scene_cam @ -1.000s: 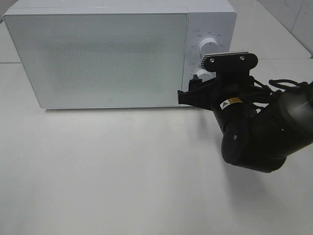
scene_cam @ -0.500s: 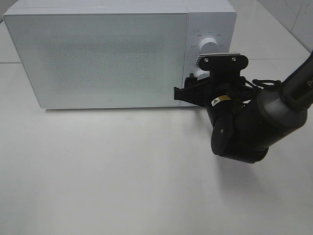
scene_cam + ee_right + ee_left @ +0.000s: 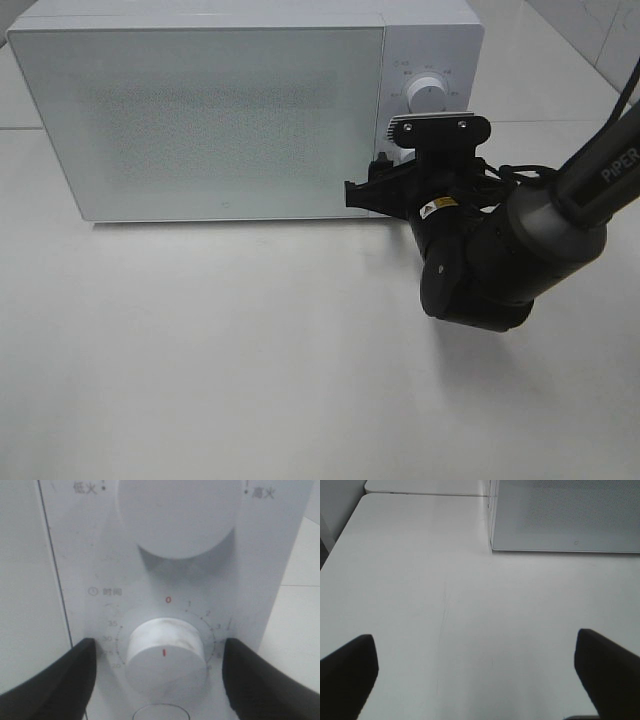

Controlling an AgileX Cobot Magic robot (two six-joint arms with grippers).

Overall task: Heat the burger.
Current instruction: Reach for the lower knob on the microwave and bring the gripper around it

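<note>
The burger is out of view; the white microwave (image 3: 230, 120) stands with its door shut. My right gripper (image 3: 385, 182) is at the microwave's control panel, below the upper knob (image 3: 428, 93). In the right wrist view the gripper (image 3: 160, 652) is open, one finger (image 3: 55, 685) on each side of the lower timer knob (image 3: 166, 652), not touching it. The knob has a red mark, and a red 0 is printed above it. My left gripper (image 3: 477, 667) is open and empty over the bare table, and is outside the exterior high view.
The microwave's lower front corner (image 3: 565, 515) lies ahead of the left gripper. The white table (image 3: 200, 350) runs in front of the microwave. A button (image 3: 160, 712) sits under the timer knob. The right arm's black body (image 3: 490, 260) hangs over the table's right side.
The right arm has moved left and a little nearer the microwave front, bringing its gripper across to the lower knob. The microwave door stays shut.
</note>
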